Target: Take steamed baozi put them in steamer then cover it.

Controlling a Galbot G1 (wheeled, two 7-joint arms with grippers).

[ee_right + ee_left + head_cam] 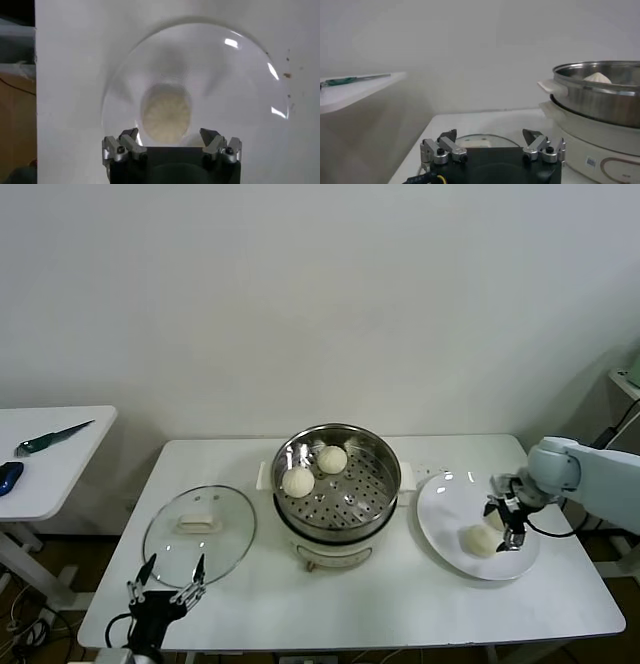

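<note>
White wall backs our white counter. Two baozi sit in the steamer; two more wait on the plate. Our right gripper hovers over one bun, jaws wide and empty. Closing off-centre could squash it or roll it off the plate. Our left gripper, also wide and empty, idles beside the glass lid.

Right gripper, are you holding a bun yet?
No, nothing is held. The right gripper is open above a baozi on the plate, not touching it.
</note>
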